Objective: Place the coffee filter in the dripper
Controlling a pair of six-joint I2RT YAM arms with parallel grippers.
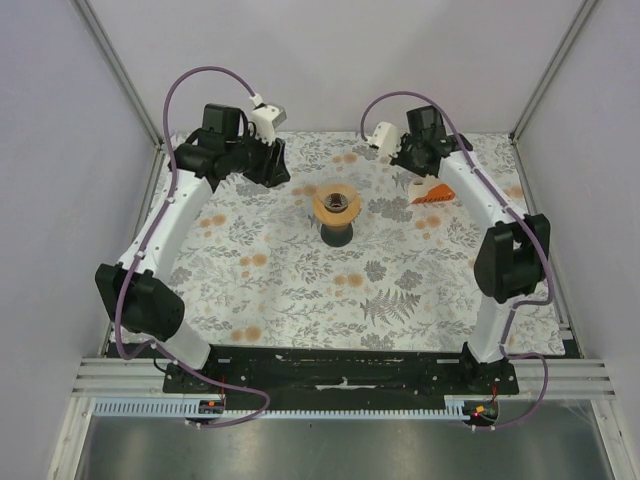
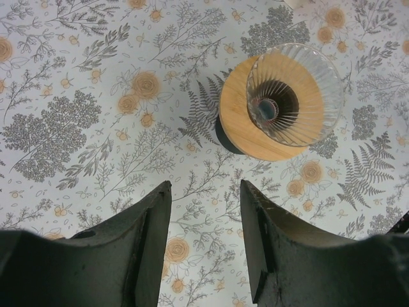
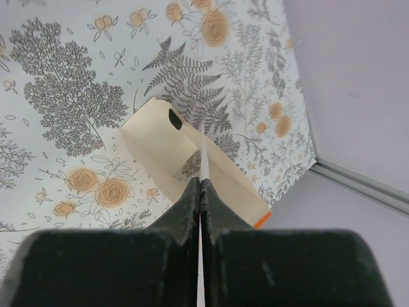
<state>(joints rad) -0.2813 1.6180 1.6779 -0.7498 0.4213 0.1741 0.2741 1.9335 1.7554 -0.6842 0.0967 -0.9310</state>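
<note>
The right fingers [image 3: 220,211] pinch the top edge of a thin, limp paper filter [image 3: 203,153] that would likely crease easily, while the left fingers [image 2: 147,217] hang spread near the dripper [image 2: 243,121].

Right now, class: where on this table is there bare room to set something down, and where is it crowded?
Free: the near half of the table, between the dripper and the black base plate. Crowded: the far strip, where left tool, dripper, box and right tool holding the coffee filter line up.
</note>
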